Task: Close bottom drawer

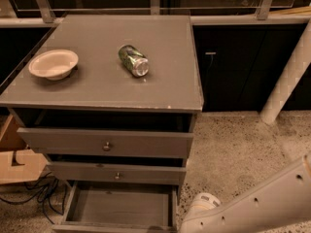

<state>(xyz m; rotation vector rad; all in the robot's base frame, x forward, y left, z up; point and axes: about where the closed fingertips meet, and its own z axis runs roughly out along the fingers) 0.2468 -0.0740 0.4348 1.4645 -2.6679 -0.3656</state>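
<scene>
Plainly, the gripper cannot be made out at the lower edge where the white arm (252, 205) ends, so I cannot tell its state. The bottom drawer (121, 208) stands pulled out, just left of that arm. Best to press the front panel's middle squarely and push straight inward, so the drawer does not skew and jam.

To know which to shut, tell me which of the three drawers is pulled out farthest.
The bottom drawer: its whole inside shows, while the middle drawer and top drawer stick out only slightly. The end of the arm is by its right front corner.
</scene>
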